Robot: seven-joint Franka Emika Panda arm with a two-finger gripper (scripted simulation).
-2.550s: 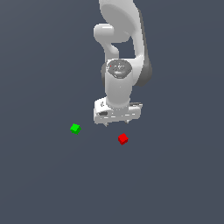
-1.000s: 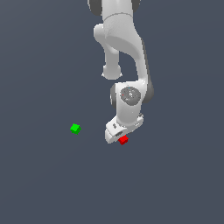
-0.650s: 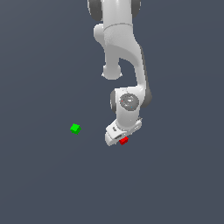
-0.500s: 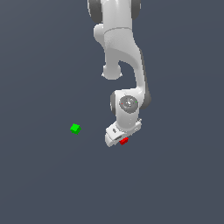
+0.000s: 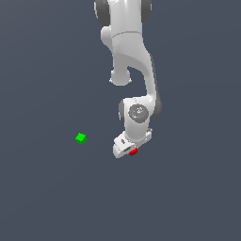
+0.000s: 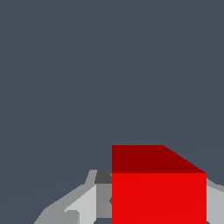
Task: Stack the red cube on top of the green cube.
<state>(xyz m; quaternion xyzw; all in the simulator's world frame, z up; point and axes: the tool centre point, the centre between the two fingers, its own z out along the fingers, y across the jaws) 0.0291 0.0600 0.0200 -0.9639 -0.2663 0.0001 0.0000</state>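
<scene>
The red cube (image 5: 133,151) sits low on the floor between the fingers of my white gripper (image 5: 128,149), which has come down over it. In the wrist view the red cube (image 6: 158,192) fills the space between the two grey fingers (image 6: 89,202), and both fingers lie against its sides. The gripper (image 6: 157,210) looks shut on it. The green cube (image 5: 81,138) lies alone on the floor toward the exterior view's left, well apart from the gripper. It is out of the wrist view.
The plain dark grey floor (image 5: 52,197) surrounds both cubes. The white arm (image 5: 134,61) rises above the gripper toward the top of the exterior view.
The gripper has come down from above the red cube until its fingers sit around it. Over the last half second the arm has hardly moved. Neither cube has shifted.
</scene>
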